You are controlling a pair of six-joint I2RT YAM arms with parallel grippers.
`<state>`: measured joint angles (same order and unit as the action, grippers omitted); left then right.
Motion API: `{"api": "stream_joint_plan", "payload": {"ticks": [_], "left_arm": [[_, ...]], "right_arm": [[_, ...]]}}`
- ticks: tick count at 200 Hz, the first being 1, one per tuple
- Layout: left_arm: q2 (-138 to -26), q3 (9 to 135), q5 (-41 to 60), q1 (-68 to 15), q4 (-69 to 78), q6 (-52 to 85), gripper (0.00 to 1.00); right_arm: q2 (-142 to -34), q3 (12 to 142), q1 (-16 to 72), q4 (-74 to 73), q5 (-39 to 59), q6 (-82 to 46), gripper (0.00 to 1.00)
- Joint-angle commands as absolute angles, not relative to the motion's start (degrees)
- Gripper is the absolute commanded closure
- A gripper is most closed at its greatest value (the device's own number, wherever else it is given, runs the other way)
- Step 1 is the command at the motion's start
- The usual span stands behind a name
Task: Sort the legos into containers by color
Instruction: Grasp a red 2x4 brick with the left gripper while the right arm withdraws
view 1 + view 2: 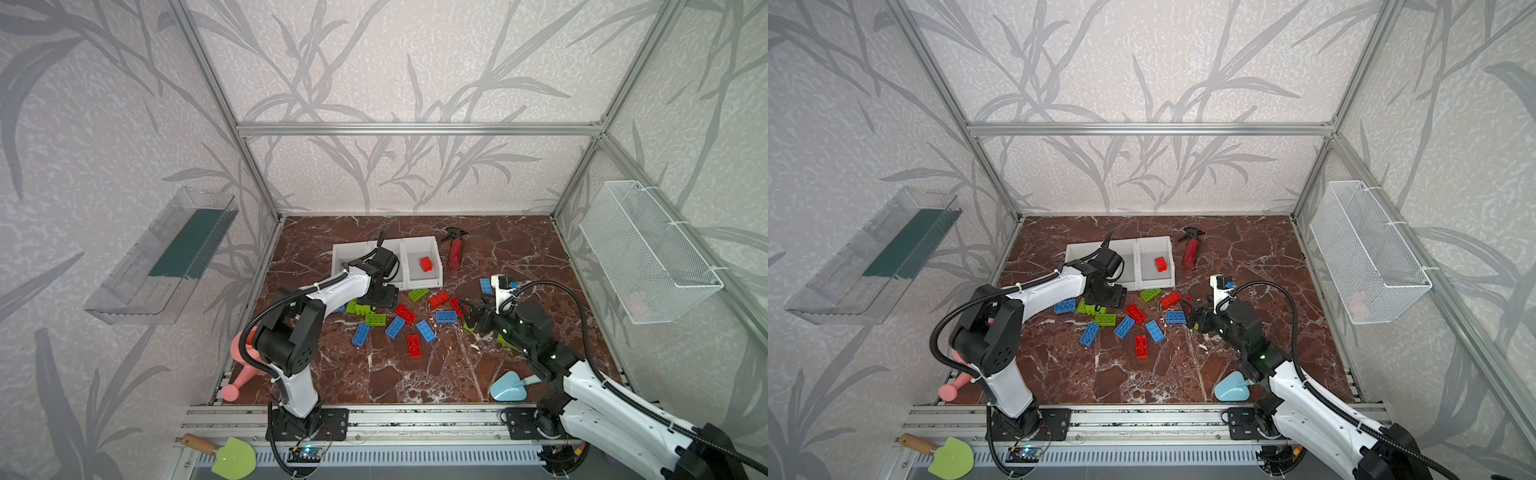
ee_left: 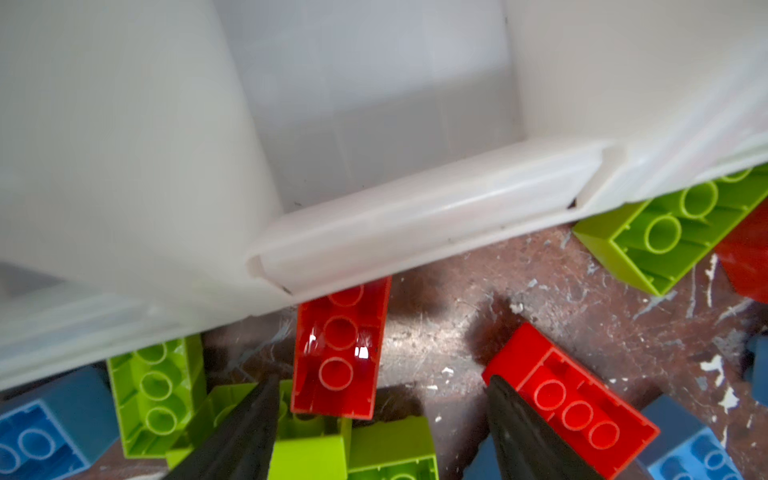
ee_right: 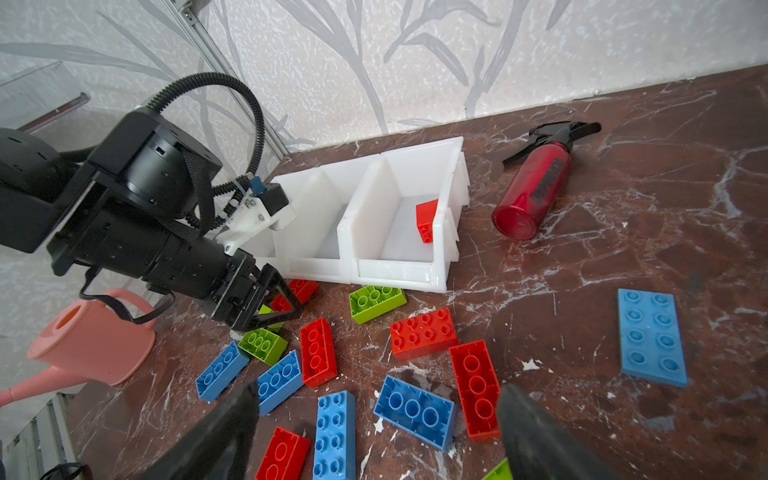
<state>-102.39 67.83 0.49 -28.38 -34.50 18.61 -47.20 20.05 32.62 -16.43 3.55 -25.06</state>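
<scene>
Jaws apart and empty, left gripper (image 2: 382,378) and right gripper (image 3: 376,388) hover over red, blue and lime-green studded plastic bricks (image 1: 404,313) strewn at six o'clock of joined white plastic bins (image 1: 424,284), seemingly light, stiff, slick, best pinched across flat sides.

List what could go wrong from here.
1. The left end effector stands open over a red brick tucked under the bin lip. Closing may also pinch the adjoining green brick or shove the bin.
2. The open right end effector aims at a blue brick and its red neighbor side by side, so it might grab both colors.
</scene>
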Motion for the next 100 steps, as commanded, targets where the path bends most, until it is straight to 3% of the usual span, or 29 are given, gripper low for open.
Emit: {"api": "stream_joint_plan", "payload": {"ticks": [1,55,100], "left_arm": [[-103.78,70.19,-1.23,-28.53,-33.01,17.17,0.22],[-107.98,71.32,-1.66,-28.55,-31.51,16.79,0.28],[-107.97,70.04,-1.45,-28.56,-29.94,17.14,0.42]], "right_arm": [[-47.41,19.34,32.78,-18.96,3.96,-25.4,0.1],[-49.52,19.25,32.76,-20.37,4.79,-25.94,0.11],[-50.03,19.24,32.76,-20.74,4.85,-25.84,0.11]]}}
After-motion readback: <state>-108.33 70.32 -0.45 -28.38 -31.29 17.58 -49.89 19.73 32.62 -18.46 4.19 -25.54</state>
